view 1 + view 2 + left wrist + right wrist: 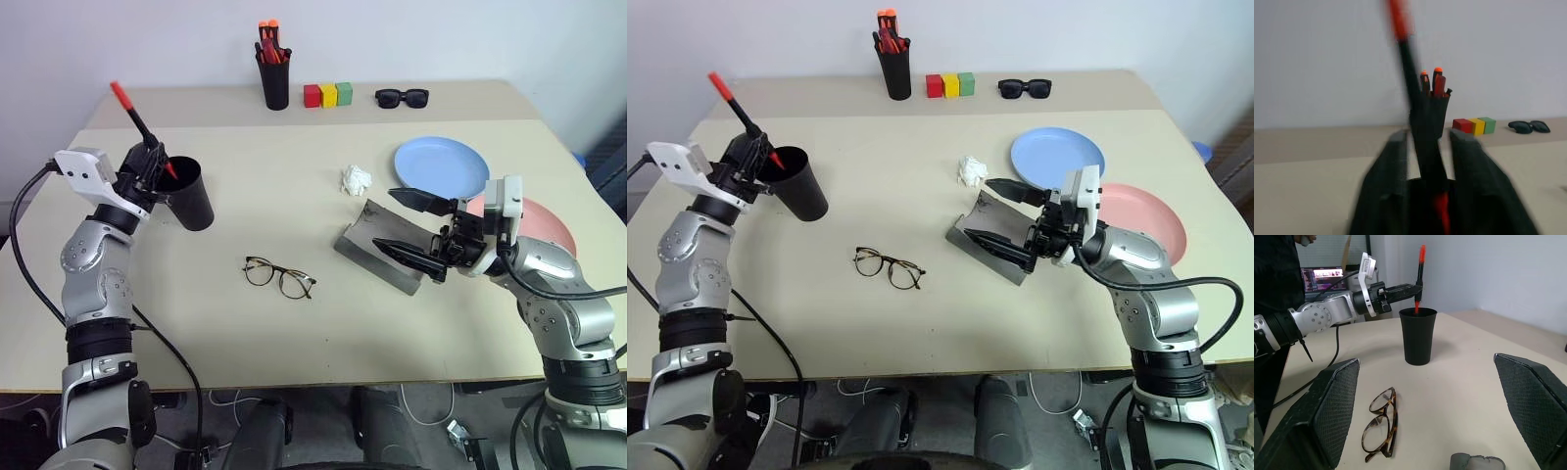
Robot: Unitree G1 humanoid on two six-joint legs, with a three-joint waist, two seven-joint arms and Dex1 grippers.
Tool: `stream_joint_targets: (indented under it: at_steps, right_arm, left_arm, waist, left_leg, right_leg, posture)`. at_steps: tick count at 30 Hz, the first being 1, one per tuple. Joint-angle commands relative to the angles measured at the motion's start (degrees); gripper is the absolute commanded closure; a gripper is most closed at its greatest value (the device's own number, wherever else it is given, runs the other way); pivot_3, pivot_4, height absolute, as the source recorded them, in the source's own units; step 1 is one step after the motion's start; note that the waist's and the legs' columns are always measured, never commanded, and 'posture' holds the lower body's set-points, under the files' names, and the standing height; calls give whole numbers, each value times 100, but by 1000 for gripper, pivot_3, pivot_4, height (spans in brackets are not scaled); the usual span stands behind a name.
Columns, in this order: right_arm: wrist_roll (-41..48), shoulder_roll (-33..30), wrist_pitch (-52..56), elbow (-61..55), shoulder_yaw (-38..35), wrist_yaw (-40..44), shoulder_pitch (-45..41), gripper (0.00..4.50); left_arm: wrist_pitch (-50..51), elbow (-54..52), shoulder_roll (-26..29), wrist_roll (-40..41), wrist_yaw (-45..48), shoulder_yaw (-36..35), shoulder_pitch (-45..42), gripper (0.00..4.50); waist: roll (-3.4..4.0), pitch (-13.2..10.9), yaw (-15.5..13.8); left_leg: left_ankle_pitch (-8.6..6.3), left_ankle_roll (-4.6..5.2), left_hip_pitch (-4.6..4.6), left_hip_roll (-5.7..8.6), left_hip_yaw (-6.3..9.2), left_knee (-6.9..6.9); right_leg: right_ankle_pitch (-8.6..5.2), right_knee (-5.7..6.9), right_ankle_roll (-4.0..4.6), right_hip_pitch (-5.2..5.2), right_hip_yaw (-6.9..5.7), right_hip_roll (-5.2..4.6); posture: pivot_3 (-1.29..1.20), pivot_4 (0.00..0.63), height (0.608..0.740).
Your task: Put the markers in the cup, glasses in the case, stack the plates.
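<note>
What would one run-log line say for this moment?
left end effector: black-and-red marker over cup | right end effector: open above case | glasses: on table

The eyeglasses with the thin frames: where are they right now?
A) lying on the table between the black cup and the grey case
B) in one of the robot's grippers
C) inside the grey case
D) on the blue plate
A: the eyeglasses lie folded on the bare table, with the cup on one side and the grey case on the other, untouched by either gripper.

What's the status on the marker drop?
Left gripper around black-and-red marker, lower tip over the cup mouth. Right gripper open above the case. Glasses on table, nothing blocking.
</note>
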State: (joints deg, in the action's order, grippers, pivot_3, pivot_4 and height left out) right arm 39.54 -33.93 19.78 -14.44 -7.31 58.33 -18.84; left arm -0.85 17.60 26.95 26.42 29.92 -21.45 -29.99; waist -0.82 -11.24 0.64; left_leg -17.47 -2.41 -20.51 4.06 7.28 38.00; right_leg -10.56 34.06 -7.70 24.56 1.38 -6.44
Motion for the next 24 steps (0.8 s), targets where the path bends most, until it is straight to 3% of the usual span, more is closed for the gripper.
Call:
stream_joint_targets:
  at_steps: [1,3,11,14,17,21,24]
  right_arm:
    - [30,-72,-66,-133,-135,13,-105,0]
    - [37,-81,-63,-129,-137,14,-115,0]
    - [26,-80,-83,-63,-137,29,-162,0]
    - [10,-153,-109,-6,-182,119,-101,0]
    - [-4,-291,-109,14,-219,253,1,0]
    - [-170,-447,-211,83,-176,385,126,0]
    - [-254,-362,-287,136,-215,239,99,0]
  left_arm:
    - [-155,-273,31,23,29,-84,30,1122]
    - [-149,-299,17,2,5,-70,59,73]
    - [418,-798,58,265,113,46,93,30]
    - [1670,-1570,264,1251,907,217,255,30]
    - [2609,-2130,791,1658,1628,545,363,30]
    - [3000,-1935,1349,1552,2490,987,83,30]
    - [2840,-1333,1362,1315,2717,1106,-382,30]
  waist:
    - [0,0,3]
    - [0,0,3]
    - [0,0,0]
    - [0,0,7]
    - [0,0,17]
    - [1,0,17]
    - [1,0,9]
  left_leg:
    - [0,0,0,0,0,0]
    - [0,0,0,0,0,0]
    - [0,0,0,0,0,0]
    - [0,0,-1,0,0,0]
    - [-2,3,-2,0,0,0]
    - [-2,3,2,-1,-1,0]
    - [-2,4,4,-2,-2,0]
  right_leg:
    - [0,0,0,0,0,0]
    - [0,0,0,0,0,0]
    - [0,0,0,0,0,0]
    - [0,0,0,0,0,0]
    - [-1,2,0,0,0,0]
    - [-2,4,2,-1,-1,2]
    - [-2,4,2,-4,-1,4]
  posture:
    - [0,150,740]
    - [0,150,740]
    - [0,150,740]
    - [0,150,740]
    - [0,150,740]
    - [0,150,740]
    - [0,150,740]
